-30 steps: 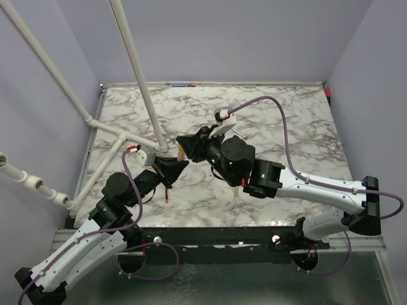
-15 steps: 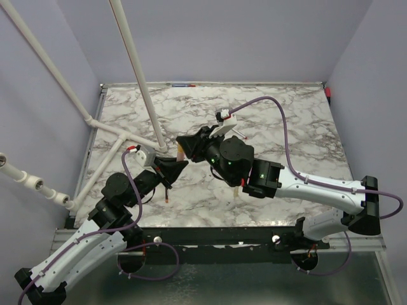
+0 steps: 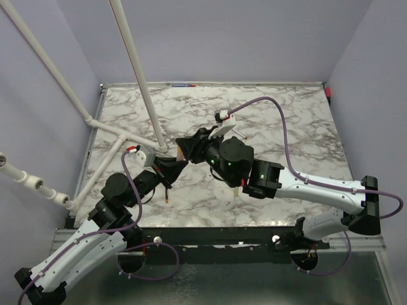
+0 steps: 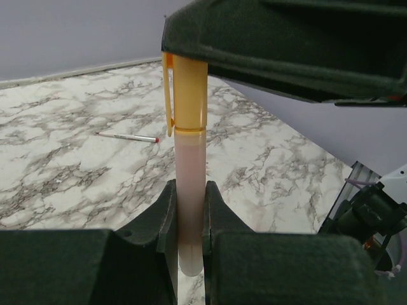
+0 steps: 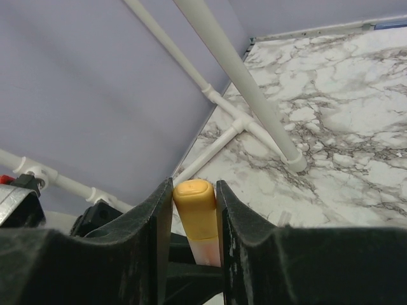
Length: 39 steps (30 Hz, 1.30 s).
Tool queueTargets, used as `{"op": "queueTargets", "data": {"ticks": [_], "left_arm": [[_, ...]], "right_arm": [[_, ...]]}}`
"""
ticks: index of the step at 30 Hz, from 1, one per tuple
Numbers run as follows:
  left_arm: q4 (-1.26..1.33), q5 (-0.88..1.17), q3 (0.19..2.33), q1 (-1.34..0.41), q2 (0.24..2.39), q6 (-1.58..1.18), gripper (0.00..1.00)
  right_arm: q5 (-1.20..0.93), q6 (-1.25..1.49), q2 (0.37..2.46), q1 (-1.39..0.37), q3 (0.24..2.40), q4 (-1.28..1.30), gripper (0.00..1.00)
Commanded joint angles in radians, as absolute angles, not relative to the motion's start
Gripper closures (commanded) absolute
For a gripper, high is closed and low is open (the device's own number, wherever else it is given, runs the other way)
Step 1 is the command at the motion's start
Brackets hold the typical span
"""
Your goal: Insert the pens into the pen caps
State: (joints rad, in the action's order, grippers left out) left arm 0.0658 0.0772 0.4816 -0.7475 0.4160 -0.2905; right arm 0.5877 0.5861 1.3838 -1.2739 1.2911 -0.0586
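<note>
Orange-yellow clipped plastic cap [image 4: 189, 89]: seated over one end of the slim, pale pinkish-white plastic pen [image 4: 191, 159], its rim meeting the barrel all round. Both hang in the air between the two arms, above the white-and-grey marbled desk [image 4: 63, 165].
Left end effector [image 4: 189, 200]: clenched on the pen's bare barrel, one finger on each side.
Right end effector [image 5: 194, 187]: its fingers flank the cap closely (you cannot tell whether they pinch it or stand just off it).
Step in hand: by the look of it, the capping of this pen is at its end.
Next move: you want the right fingers clear of the cap without tugging it off; then set the capped pen down.
Slim whitish pen with a red tip [image 4: 127, 136]: lying on the desk well behind, likely your next one.
</note>
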Motion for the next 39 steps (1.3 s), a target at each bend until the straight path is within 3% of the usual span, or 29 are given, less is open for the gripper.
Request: {"op": "queueTargets", "data": {"ticks": [1,17,28,39], "left_arm": [[0.115,0.058,0.485,-0.747,0.411,-0.283,1.00],[0.156,0.149,0.479,-0.748,0.408,-0.306,1.00],[0.254,0.347,0.460,-0.747,0.416,-0.375,1.00],[0.385,0.563,0.440,-0.748,0.466,-0.469,1.00]], "right_arm": [[0.527,0.581,1.376,-1.309,1.273,-0.024,0.63],[0.539,0.433,1.197,-1.316,1.196,0.088,0.27],[0.254,0.254,1.102,-1.262,1.207,0.238,0.26],[-0.366,0.238,1.043,-0.997,1.170,0.133,0.26]]}}
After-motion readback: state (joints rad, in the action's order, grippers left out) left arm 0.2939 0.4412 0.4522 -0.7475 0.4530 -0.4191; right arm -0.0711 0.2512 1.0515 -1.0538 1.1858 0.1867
